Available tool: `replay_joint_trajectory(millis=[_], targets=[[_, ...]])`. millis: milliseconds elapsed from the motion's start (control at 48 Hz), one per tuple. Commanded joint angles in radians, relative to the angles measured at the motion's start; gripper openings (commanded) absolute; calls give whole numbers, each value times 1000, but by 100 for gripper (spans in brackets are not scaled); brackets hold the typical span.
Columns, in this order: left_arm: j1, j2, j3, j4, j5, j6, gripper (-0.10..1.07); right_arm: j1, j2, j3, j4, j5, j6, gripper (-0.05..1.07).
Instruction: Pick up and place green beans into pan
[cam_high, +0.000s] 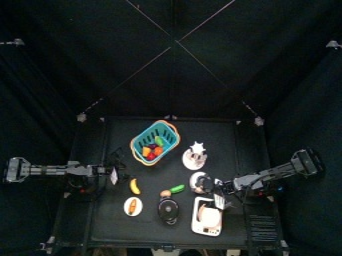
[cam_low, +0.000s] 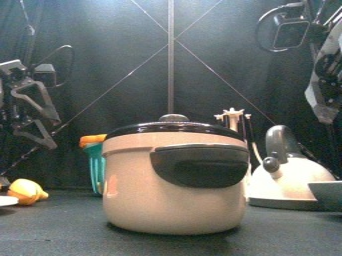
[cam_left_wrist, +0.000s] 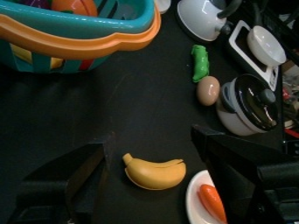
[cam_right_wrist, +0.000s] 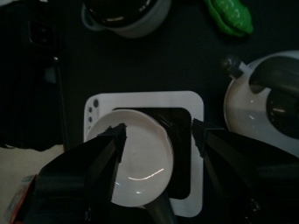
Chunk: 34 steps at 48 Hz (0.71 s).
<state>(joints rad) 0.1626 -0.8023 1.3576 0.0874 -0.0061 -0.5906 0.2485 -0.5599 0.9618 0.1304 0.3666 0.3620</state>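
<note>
Left gripper (cam_left_wrist: 149, 175): jaws spread, empty, at 9 o'clock.
Green beans (cam_left_wrist: 200, 63): small bright green pod on the table (cam_high: 114, 150), centre-front, beside a brownish egg-shaped piece (cam_left_wrist: 208, 90).
Basket (cam_high: 154, 140): teal, holds mixed produce.
Pan (cam_right_wrist: 145, 156): white, round; contents unclear.
Right gripper (cam_right_wrist: 152, 144): jaws wide, empty, over the pan.

green beans (cam_left_wrist: 200, 63) open above, pot (cam_left_wrist: 247, 103) close beside

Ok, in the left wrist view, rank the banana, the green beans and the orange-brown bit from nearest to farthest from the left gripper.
1. The banana, just ahead of the left gripper, between its open jaws.
2. The orange-brown bit, farther out, beside the dark pot.
3. The green beans, just beyond that bit.
</note>
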Motion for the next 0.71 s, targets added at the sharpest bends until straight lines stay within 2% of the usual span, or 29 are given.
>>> replay_joint_trajectory(millis=[0,125,312,479,688], targets=[[-2,2,-20,0,-5,3,101,-8,-14,-34,-20,-66,-3,93],[-2,2,-20,8,-5,3,101,-25,-3,-35,-83,-192,2,93],[-3,2,-21,12,-9,2,101,-133,43,-49,-183,-344,15,93],[-3,2,-25,12,-9,2,101,-210,150,-69,-249,-374,-2,93],[-6,2,-25,12,-28,2,101,-224,321,-137,-391,-388,2,93]])
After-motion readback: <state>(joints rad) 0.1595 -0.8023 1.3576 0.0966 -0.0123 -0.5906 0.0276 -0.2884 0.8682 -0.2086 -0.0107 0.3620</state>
